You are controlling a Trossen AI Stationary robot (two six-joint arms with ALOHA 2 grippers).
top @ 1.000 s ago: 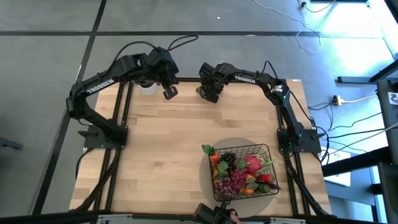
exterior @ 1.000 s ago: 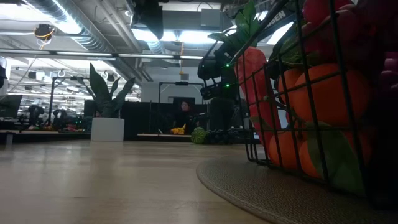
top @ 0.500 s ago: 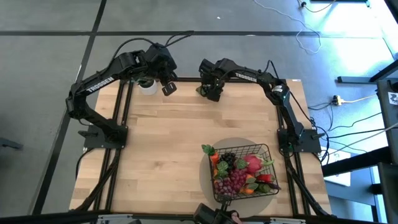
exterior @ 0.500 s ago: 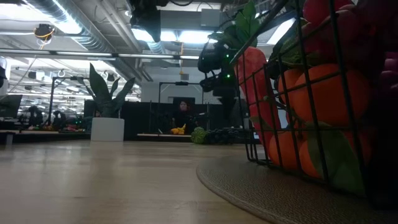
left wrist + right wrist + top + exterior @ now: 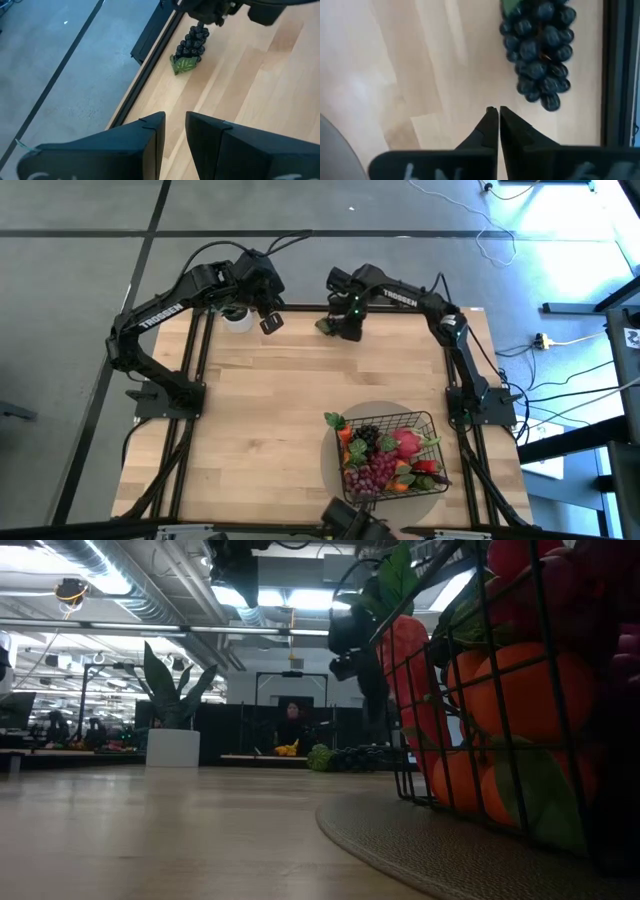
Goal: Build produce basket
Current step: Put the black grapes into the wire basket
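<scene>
A dark grape bunch with a green leaf lies flat on the wood at the table's far edge. My right gripper is shut. It hovers just beside the bunch and does not touch it. My left gripper waits to the left of the bunch near the far edge, its fingers a narrow gap apart. The black wire basket stands on a round grey mat near the table's near right. It holds a carrot, grapes, oranges, peppers and a pink dragon fruit.
A white pot with a leafy plant stands at the far left, close to my left gripper. The dark frame rail runs along the far edge right behind the grapes. Bare wood stretches between the far edge and the mat.
My right gripper has risen above the grape bunch and shifted slightly toward the table's right. The bunch has stayed where it was. My left gripper has drawn back a little toward the far edge.
</scene>
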